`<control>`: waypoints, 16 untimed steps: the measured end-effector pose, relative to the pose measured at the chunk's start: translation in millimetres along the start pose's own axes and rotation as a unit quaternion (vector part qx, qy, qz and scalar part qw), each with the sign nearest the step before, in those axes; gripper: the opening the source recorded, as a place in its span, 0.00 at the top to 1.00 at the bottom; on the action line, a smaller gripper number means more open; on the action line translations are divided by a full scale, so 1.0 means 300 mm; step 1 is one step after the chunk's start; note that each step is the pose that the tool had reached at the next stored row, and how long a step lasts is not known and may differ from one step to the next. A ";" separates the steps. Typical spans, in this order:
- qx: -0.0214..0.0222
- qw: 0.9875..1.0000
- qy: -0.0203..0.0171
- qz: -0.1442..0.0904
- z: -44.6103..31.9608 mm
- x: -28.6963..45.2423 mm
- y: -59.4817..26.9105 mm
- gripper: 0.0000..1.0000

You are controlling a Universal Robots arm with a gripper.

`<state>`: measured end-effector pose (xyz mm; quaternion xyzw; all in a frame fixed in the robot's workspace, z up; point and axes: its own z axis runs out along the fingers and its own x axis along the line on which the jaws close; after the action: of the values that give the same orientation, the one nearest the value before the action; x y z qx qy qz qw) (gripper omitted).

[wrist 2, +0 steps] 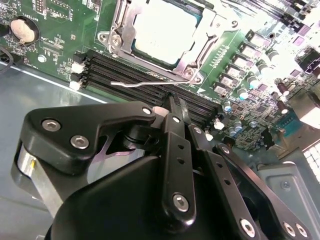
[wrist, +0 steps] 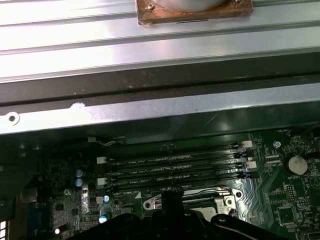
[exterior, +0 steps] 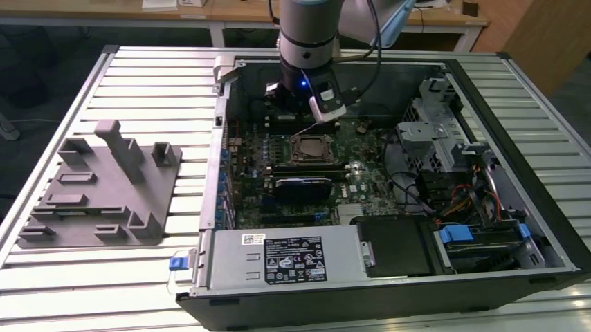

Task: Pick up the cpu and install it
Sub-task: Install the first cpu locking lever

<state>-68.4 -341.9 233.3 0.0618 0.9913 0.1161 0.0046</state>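
Note:
The cpu (wrist 2: pixel 162 29) lies flat in the motherboard socket (exterior: pixel 309 146), its silver top showing through the metal frame (wrist 2: pixel 202 47) around it. A thin wire lever (wrist 2: pixel 145 83) sticks out along the socket's edge. My gripper (wrist 2: pixel 172 102) hangs a little above the memory slots (wrist 2: pixel 130 70) beside the socket, its black fingers (wrist 2: pixel 176 150) closed together with nothing between them. In the exterior view the gripper (exterior: pixel 293 119) sits just behind the socket, inside the open computer case (exterior: pixel 217 166). The first wrist view has the finger tips (wrist: pixel 170 200) over the socket's edge.
A grey fixture block (exterior: pixel 102 187) rests on the slatted table at the exterior view's left. Inside the case are a power supply (exterior: pixel 282 256), a drive cage (exterior: pixel 439 131) and loose cables (exterior: pixel 461 200). A coin battery (wrist 2: pixel 25 29) sits on the board. The case wall (wrist: pixel 160 107) stands close behind the slots.

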 end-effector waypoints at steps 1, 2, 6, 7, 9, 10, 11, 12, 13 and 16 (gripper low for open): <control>0.000 1.000 0.000 0.000 0.001 0.000 0.000 0.89; 0.000 1.000 0.000 0.000 0.002 0.000 0.000 0.89; 0.001 1.000 0.000 0.000 0.008 0.000 -0.002 0.89; 0.001 1.000 0.000 0.000 0.009 0.000 -0.002 0.89; 0.001 1.000 -0.001 0.000 0.012 0.000 -0.003 0.89; 0.002 1.000 -0.001 0.000 0.013 0.000 -0.003 0.89; 0.002 1.000 -0.001 0.000 0.014 0.000 -0.003 0.89; 0.002 1.000 -0.001 0.000 0.015 0.000 -0.004 0.89; 0.002 1.000 -0.002 0.000 0.017 0.000 -0.004 0.89; 0.003 1.000 -0.004 0.003 0.020 0.000 -0.004 0.89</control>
<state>-68.4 -341.8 227.3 0.0656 0.9914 0.1129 0.0081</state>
